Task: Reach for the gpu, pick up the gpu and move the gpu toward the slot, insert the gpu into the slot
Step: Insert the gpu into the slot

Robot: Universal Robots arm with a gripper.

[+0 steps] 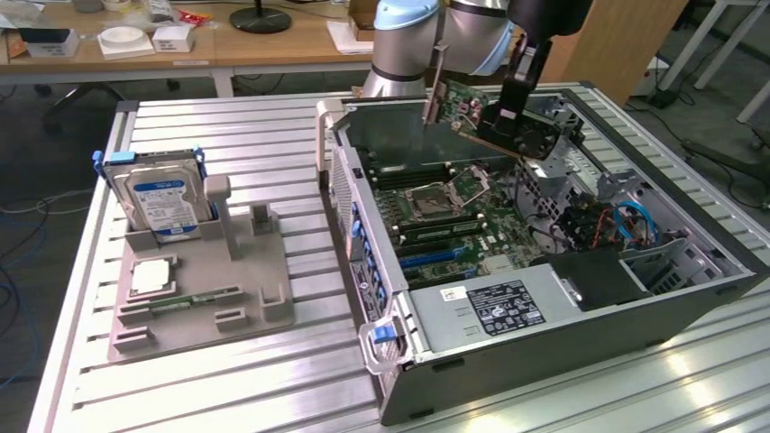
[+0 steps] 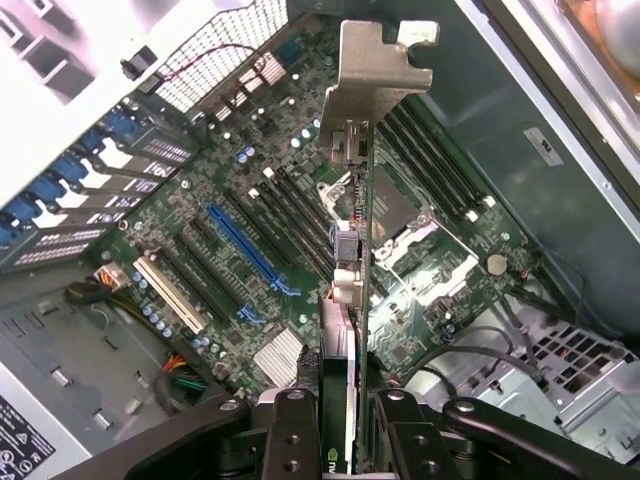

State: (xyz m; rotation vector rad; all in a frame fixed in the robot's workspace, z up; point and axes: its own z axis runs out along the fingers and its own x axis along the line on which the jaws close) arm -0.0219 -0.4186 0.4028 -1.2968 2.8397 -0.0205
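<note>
The gpu [image 1: 481, 122], a green card with a pale metal bracket at one end, hangs tilted in the air above the open computer case [image 1: 698, 280]. My gripper [image 1: 511, 115] is shut on it, gripping its upper edge. In the wrist view the gpu [image 2: 350, 200] runs edge-on away from my gripper [image 2: 338, 415], bracket end farthest, with a dark finger [image 2: 290, 430] on each side of the card. Below it lies the motherboard [image 2: 430, 290]. A long blue slot [image 2: 250, 250] lies on the board, off to one side of the card's line. The card touches nothing below.
On the exterior view's left, a grey holder [image 1: 198, 289] stands on the slatted table, carrying a blue-labelled hard drive [image 1: 162, 203] and a small green memory stick [image 1: 193, 299]. The case walls, drive cage and cables [image 1: 619, 225] ring the motherboard. A wooden desk [image 1: 241, 45] stands behind.
</note>
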